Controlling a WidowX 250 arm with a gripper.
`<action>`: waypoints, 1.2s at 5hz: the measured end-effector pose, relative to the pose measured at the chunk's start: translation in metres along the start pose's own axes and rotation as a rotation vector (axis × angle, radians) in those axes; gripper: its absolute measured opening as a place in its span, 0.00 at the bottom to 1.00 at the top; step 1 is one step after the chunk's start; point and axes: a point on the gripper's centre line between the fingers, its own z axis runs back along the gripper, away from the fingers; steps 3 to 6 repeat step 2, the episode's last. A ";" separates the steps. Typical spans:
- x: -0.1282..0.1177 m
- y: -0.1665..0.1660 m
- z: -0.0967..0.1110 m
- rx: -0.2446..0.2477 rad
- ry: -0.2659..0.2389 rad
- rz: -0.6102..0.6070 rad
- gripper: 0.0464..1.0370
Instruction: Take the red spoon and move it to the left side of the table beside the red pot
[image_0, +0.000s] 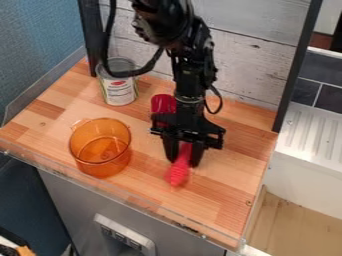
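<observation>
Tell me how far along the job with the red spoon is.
Done: the black pincer has reached the red plastic spoon.
In hand: the pickup, it seems; I can't tell whether the spoon is gripped or raised.
Left: bringing it over to the see-through orange pot on the table's left side, since bare wood still separates the two, then letting go.

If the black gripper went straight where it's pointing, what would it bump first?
The gripper would probably meet the red ribbed spoon first, with the striped wooden tabletop beneath; its height is unclear.
</observation>
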 end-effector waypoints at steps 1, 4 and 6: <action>-0.003 0.001 -0.001 0.023 0.010 0.017 0.92; -0.007 0.004 0.003 0.035 0.008 0.032 0.97; -0.007 0.004 0.003 0.035 0.008 0.032 0.97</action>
